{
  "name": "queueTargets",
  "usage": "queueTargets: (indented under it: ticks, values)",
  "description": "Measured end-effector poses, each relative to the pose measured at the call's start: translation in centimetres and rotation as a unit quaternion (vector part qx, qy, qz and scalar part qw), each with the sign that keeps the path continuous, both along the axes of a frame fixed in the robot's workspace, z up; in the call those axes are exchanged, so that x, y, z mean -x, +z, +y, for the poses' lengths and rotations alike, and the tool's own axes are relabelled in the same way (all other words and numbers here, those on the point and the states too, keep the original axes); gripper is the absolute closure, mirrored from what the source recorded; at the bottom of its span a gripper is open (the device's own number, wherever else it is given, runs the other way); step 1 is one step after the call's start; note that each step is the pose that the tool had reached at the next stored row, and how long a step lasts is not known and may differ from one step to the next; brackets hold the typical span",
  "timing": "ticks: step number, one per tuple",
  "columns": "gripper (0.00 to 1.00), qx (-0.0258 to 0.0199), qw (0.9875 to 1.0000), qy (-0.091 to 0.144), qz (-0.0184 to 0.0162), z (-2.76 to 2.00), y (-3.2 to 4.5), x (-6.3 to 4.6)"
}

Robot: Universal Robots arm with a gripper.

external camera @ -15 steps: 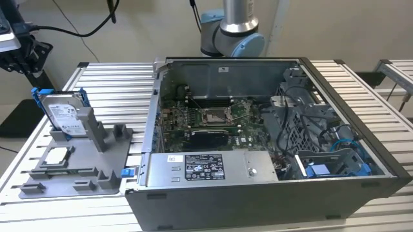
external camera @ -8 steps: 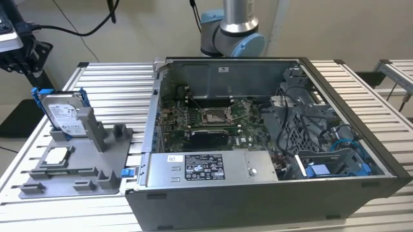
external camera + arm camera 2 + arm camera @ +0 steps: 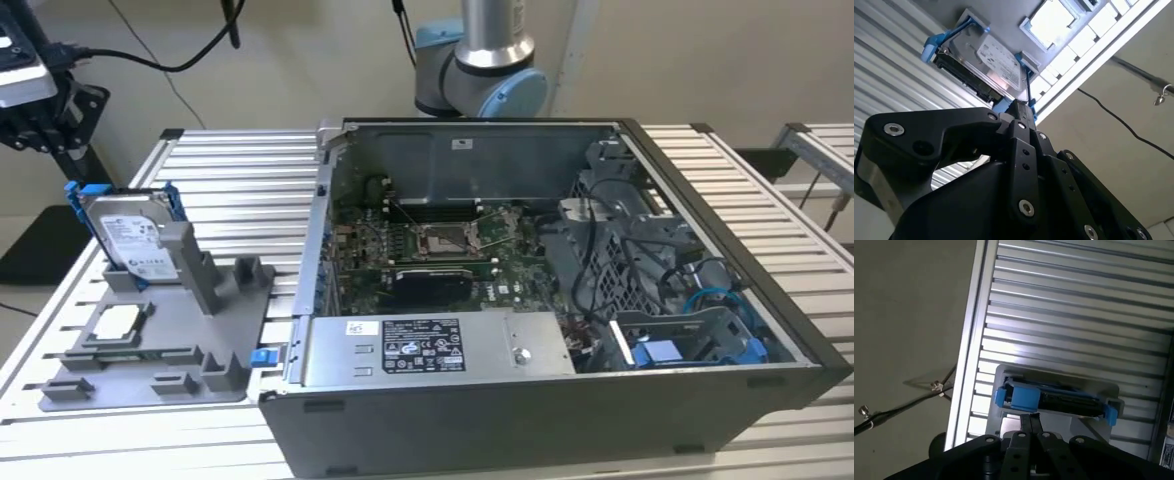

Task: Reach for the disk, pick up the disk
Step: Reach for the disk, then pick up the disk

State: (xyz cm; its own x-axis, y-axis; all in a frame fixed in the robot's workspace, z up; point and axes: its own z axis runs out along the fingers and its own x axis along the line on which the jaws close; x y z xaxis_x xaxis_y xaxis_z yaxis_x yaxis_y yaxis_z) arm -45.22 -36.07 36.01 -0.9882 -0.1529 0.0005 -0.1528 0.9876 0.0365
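Observation:
The disk [image 3: 134,235] stands on edge in a slot of a grey fixture [image 3: 167,345], at the exterior view's left. It is silver-grey with a white label and a blue frame round its edges. My black gripper [image 3: 60,130] hangs up and to the left of it, at the table's far left corner, apart from it. In both wrist views the fingertips sit pressed together with nothing between them, pointing toward the disk [image 3: 994,62] [image 3: 1054,397]. The shut gripper [image 3: 1021,107] [image 3: 1030,421] lines up near the disk's blue frame end without touching it.
An open computer case [image 3: 534,300] fills the middle and right of the slatted metal table [image 3: 227,170]. A small square silver chip [image 3: 118,322] lies on the fixture in front of the disk. Cables [image 3: 160,55] hang behind the gripper. The arm's base [image 3: 481,70] stands behind the case.

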Motion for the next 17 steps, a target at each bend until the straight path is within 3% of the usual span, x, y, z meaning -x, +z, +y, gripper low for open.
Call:
queueTargets:
  ticks: [17]
  values:
    - [1.0,0.0001,0.9999,0.011,-0.0009,0.0,0.0,0.01]
